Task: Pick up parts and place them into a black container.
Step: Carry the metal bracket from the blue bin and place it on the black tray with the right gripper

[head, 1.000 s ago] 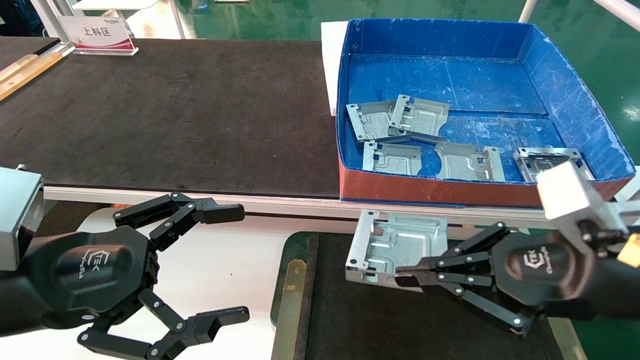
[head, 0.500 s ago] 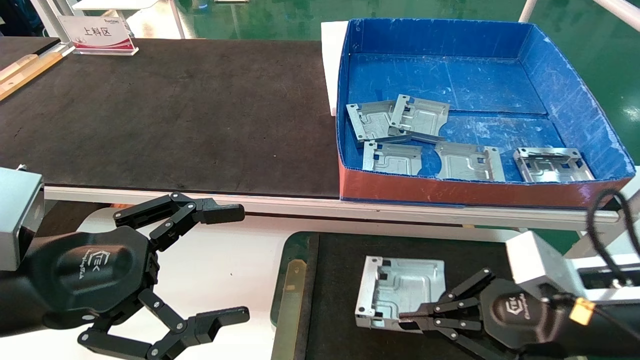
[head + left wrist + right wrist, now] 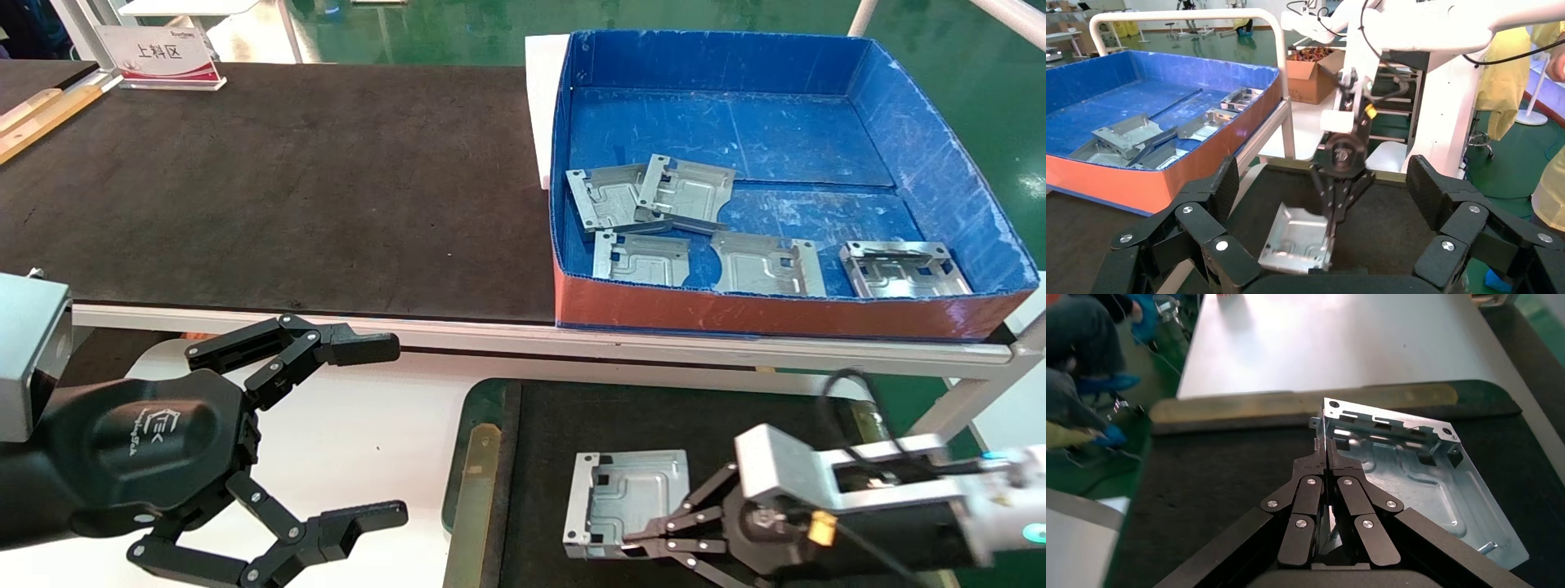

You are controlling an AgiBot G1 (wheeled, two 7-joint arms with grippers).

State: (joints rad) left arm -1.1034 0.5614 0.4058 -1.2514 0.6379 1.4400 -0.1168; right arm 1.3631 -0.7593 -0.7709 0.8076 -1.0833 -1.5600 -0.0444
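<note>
My right gripper (image 3: pixel 633 545) is shut on the edge tab of a silver stamped plate (image 3: pixel 625 500) and holds it low over the matte floor of the black container (image 3: pixel 484 394), in its near left part. I cannot tell whether the plate touches the floor. The right wrist view shows the fingertips (image 3: pixel 1319 454) pinched on the plate's upright edge (image 3: pixel 1413 471). The left wrist view shows the same plate (image 3: pixel 1294 237) over the tray floor (image 3: pixel 1404 220). Several more plates (image 3: pixel 682 192) lie in the blue box (image 3: pixel 940 163). My left gripper (image 3: pixel 380 431) is open and empty at the lower left.
The blue box with the red front (image 3: pixel 735 309) stands on the long black mat-topped table (image 3: pixel 286 180), beyond the tray. A white surface (image 3: pixel 384 425) lies left of the tray. A brass rail (image 3: pixel 478 482) runs along the tray's left side. A sign (image 3: pixel 159 55) stands far left.
My right gripper has carried the plate down and towards me, from near the table's front edge to low over the tray floor. The left arm has not moved.
</note>
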